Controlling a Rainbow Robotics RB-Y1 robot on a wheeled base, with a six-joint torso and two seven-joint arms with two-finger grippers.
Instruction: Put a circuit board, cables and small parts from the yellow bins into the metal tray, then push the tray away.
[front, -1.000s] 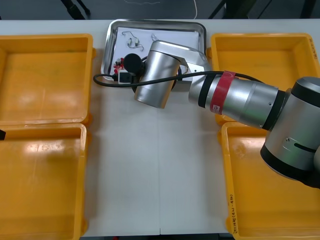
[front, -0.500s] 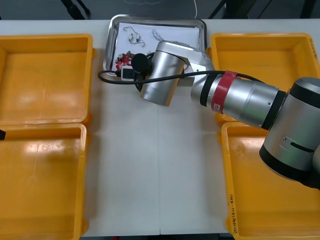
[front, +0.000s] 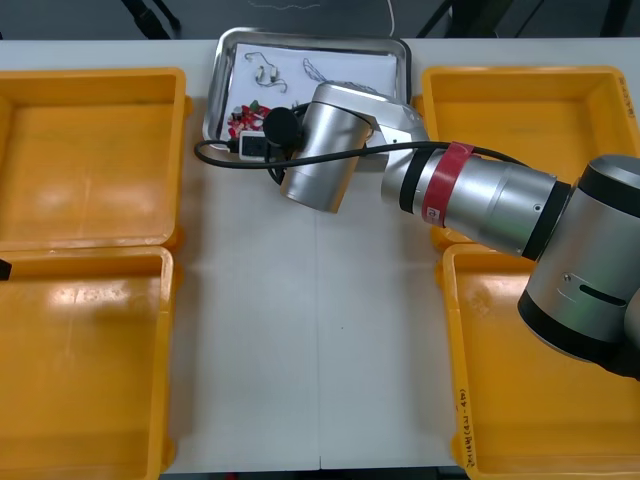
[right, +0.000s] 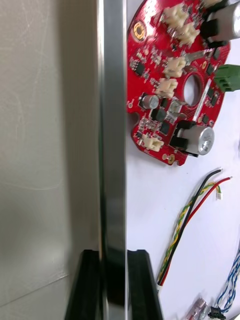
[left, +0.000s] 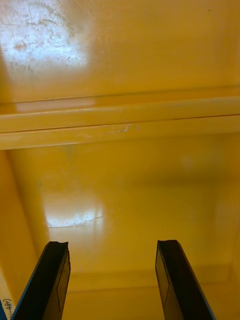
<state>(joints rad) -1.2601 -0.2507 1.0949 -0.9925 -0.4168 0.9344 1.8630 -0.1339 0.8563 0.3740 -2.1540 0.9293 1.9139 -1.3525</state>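
The metal tray (front: 224, 62) lies at the table's far middle, white inside. My right gripper (right: 114, 255) is shut on the tray's near rim (right: 112, 150), one finger outside it and one inside. Past the fingers in the tray lie a round red circuit board (right: 175, 85), a red and yellow cable with a black one (right: 192, 220), a blue and white cable (right: 231, 282) and a small metal part (right: 196, 307). In the front view the right arm's wrist (front: 325, 150) covers the tray's near edge, the circuit board (front: 243, 118) peeping out beside it. My left gripper (left: 112, 280) hangs open over a yellow bin's floor (left: 120, 190).
Two yellow bins (front: 90, 150) (front: 80, 360) flank the left side and two (front: 530, 110) (front: 540, 380) the right. Bare table (front: 310, 340) stretches between them. A black cable from the wrist (front: 215, 160) loops over the table by the tray's near left corner.
The right arm has pushed forward and the tray has slid away toward the table's far edge. Most of that motion came before the last half second. The left arm stays still.
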